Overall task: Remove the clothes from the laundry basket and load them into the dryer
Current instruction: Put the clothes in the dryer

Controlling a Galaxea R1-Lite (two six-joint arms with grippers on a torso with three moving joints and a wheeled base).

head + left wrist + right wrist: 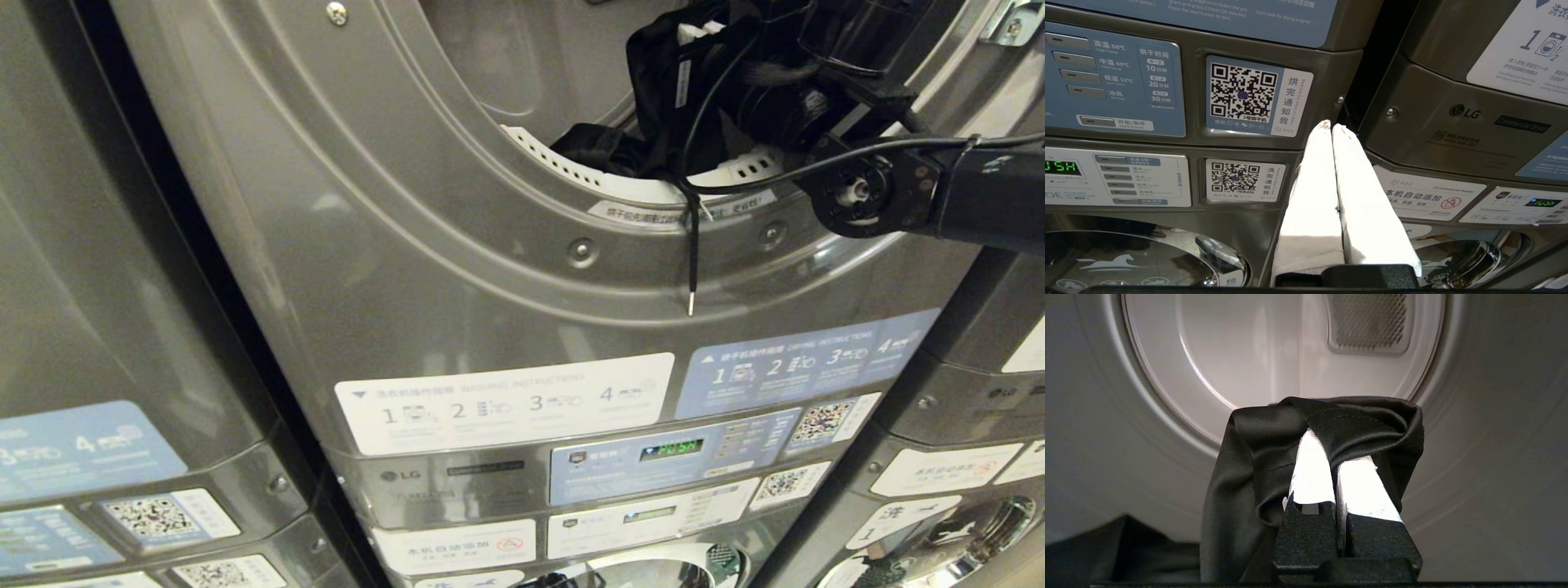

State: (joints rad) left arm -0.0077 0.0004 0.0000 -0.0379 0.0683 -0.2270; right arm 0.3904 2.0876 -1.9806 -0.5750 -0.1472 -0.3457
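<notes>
Right gripper [1336, 457] pinches a black garment [1257, 457] at the dryer [392, 245] opening, part of it draped over the rim, not yet released inside. Left gripper [1332, 127], pressed together and empty, sits parked low. Laundry basket not visible; remaining load unknown.

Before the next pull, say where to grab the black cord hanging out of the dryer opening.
Grip the black cord on its straight hanging stretch above the white tip, coming from the front. It dangles free outside the dryer door rim; higher up it disappears into the bunched black garment.
</notes>
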